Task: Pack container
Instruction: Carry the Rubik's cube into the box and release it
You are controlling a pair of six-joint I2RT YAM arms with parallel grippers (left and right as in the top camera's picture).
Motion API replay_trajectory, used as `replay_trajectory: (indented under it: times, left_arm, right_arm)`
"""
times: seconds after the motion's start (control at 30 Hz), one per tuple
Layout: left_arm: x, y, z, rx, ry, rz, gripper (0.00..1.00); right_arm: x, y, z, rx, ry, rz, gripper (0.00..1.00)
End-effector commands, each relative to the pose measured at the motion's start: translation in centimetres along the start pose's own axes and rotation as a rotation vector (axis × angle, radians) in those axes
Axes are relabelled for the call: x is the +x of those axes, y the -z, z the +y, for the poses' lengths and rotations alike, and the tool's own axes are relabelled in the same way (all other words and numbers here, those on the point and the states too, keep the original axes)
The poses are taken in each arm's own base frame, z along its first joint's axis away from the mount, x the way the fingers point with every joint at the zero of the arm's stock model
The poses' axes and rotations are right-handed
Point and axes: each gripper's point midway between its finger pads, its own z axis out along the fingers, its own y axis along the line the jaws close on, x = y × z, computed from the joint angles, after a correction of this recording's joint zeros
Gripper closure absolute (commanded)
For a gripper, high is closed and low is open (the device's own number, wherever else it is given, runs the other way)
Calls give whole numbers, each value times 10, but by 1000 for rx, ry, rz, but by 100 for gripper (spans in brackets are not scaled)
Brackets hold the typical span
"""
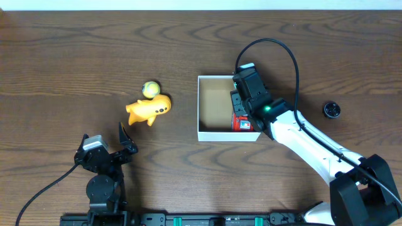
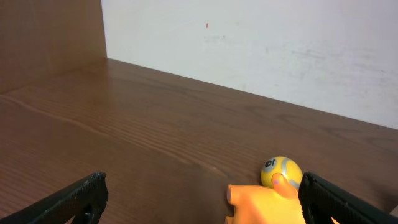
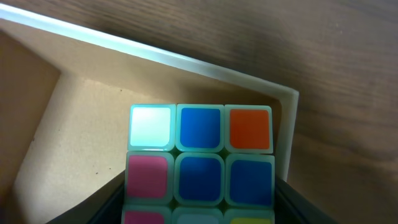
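Observation:
The container (image 1: 213, 103), a white-walled box with a brown inside, sits right of the table's middle. My right gripper (image 1: 242, 110) reaches into its right side, shut on a colourful puzzle cube (image 1: 241, 123). In the right wrist view the cube (image 3: 201, 155) fills the space between both fingers of the right gripper (image 3: 201, 202), close to the container's white corner wall (image 3: 186, 60). An orange toy animal (image 1: 149, 109) and a yellow ball (image 1: 150, 89) lie left of the container. My left gripper (image 1: 125, 140) stands open just below them, and its wrist view shows the toy (image 2: 267, 202) by the right finger.
A small black round object (image 1: 331, 110) lies on the table to the right of the right arm. A white wall (image 2: 261, 43) runs along the table's far edge. The yellow ball (image 2: 281, 171) touches the toy's side.

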Motion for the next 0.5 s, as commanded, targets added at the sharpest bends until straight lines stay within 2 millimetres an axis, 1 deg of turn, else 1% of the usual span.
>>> replay_trajectory:
  times: [0.0, 0.3, 0.37, 0.47]
  left_arm:
    - [17, -2, 2, -6, -20, 38, 2]
    - [17, -2, 2, -6, -20, 38, 2]
    - [17, -2, 2, -6, -20, 38, 2]
    - [17, -2, 2, -6, -20, 38, 2]
  right_arm:
    - [-6, 3, 0, 17, -53, -12, 58]
    - [2, 3, -2, 22, -80, 19, 57]
    - [3, 3, -2, 24, -83, 25, 55]
    - [5, 3, -2, 26, -84, 33, 46]
